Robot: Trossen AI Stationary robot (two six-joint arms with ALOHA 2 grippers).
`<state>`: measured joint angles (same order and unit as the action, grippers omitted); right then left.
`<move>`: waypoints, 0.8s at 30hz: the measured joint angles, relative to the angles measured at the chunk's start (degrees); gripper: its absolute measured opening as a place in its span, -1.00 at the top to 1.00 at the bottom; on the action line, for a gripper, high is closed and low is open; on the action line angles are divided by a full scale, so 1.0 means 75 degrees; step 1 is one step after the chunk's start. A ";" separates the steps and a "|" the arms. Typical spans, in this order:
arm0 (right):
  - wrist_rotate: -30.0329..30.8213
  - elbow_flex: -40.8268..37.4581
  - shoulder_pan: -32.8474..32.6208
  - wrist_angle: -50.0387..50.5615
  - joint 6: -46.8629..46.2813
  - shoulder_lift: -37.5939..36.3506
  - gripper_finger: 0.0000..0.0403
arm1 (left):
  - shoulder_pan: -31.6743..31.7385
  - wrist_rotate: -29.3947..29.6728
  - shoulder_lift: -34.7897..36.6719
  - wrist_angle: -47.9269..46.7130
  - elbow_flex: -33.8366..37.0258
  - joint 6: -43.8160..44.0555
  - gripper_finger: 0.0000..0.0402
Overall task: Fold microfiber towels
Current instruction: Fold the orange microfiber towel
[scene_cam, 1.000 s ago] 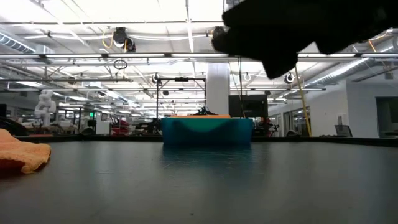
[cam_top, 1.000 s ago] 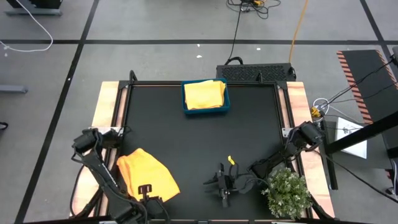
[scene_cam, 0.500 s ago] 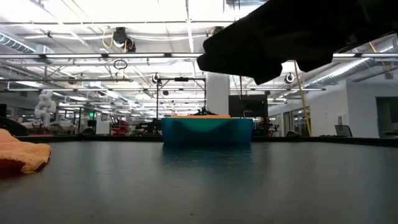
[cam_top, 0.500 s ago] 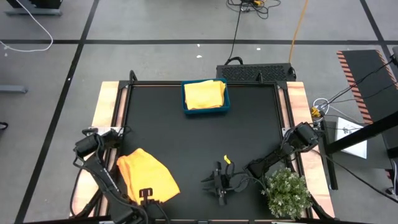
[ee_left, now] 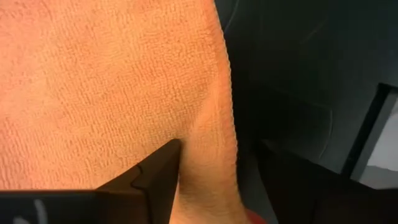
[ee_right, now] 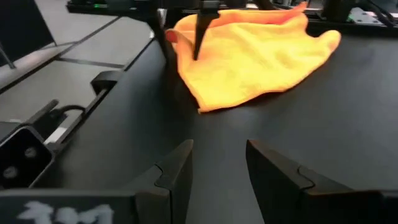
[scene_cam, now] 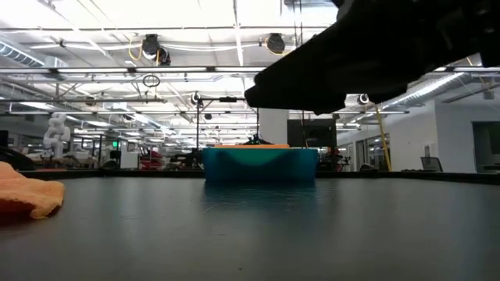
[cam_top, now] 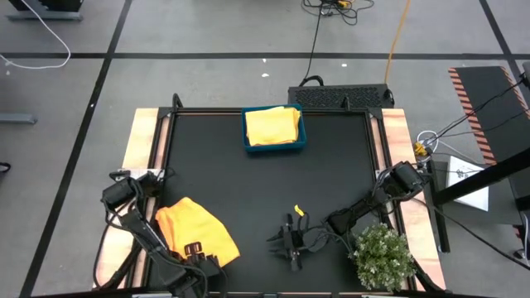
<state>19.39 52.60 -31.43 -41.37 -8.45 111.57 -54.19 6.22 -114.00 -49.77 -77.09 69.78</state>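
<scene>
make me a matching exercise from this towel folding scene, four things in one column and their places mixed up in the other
Things:
1. orange towel
2. teal tray
3. plant
4. right gripper

Places:
A. far edge of the table, middle, with a yellow towel in it
B. near right corner
C. near left part of the table, by the left gripper
D. near middle, over bare table

Pairs: 1-C, 2-A, 3-B, 4-D
</scene>
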 joint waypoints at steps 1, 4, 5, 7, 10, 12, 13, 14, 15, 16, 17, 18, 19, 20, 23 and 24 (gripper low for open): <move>0.0005 0.0000 0.0031 -0.0021 -0.0045 0.0000 0.31 | 0.0003 0.0002 0.0027 0.0004 0.0072 -0.0043 -0.02; -0.0002 0.0000 0.0089 -0.0118 -0.0107 0.0000 0.31 | 0.0019 0.0055 0.0035 -0.0053 0.0176 -0.0416 0.16; -0.0007 0.0000 0.0105 -0.0160 -0.0111 0.0000 0.31 | 0.0041 0.0080 0.0035 -0.0054 0.0181 -0.0605 0.24; -0.0030 0.0000 0.0146 -0.0204 -0.0103 0.0000 0.31 | 0.0120 0.0114 0.0033 0.0004 0.0136 -0.1088 0.43; -0.0177 0.0000 0.0234 -0.0229 0.0045 0.0000 0.31 | 0.0304 0.0316 0.0030 -0.0136 0.0018 -0.2106 0.77; -0.0223 0.0000 0.0273 -0.0299 0.0254 0.0000 0.31 | 0.0538 0.0613 0.0025 -0.0230 -0.0052 -0.2684 0.93; -0.0226 0.0000 0.0287 -0.0370 0.0359 0.0000 0.31 | 0.0659 0.0762 0.0018 -0.0266 -0.0108 -0.2910 0.94; -0.0240 0.0000 0.0299 -0.0455 0.0453 0.0000 0.31 | 0.0777 0.0907 0.0018 -0.0263 -0.0150 -0.3145 0.94; -0.0276 0.0000 0.0317 -0.0510 0.0528 0.0000 0.31 | 0.0897 0.0999 0.0021 -0.0264 -0.0183 -0.3419 0.94; -0.0398 0.0003 0.0336 -0.0580 0.0623 0.0000 0.31 | 0.1015 0.1008 0.0021 -0.0235 -0.0201 -0.3692 0.94; -0.0489 0.0003 0.0347 -0.0623 0.0694 0.0000 0.31 | 0.1140 0.1010 0.0021 -0.0212 -0.0209 -0.3964 0.96; -0.0599 0.0003 0.0367 -0.0636 0.0780 0.0000 0.31 | 0.1273 0.1000 0.0018 -0.0210 -0.0236 -0.4215 0.97; -0.0629 0.0003 0.0383 -0.0661 0.0837 0.0000 0.31 | 0.1404 0.0999 0.0018 -0.0196 -0.0266 -0.4417 0.97; -0.0626 0.0003 0.0389 -0.0641 0.0885 0.0000 0.31 | 0.1535 0.1009 0.0021 -0.0168 -0.0317 -0.4592 0.97; -0.0616 0.0009 0.0422 -0.0379 0.1135 0.0000 0.28 | 0.1831 0.1040 0.0021 -0.0135 -0.0464 -0.5043 0.97; -0.0616 0.0009 0.0438 -0.0309 0.1245 0.0000 0.26 | 0.1891 0.1037 0.0021 -0.0093 -0.0521 -0.5172 0.98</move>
<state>14.76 52.66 -28.14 -43.69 0.89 111.57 -40.00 14.00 -113.84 -50.47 -81.00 30.99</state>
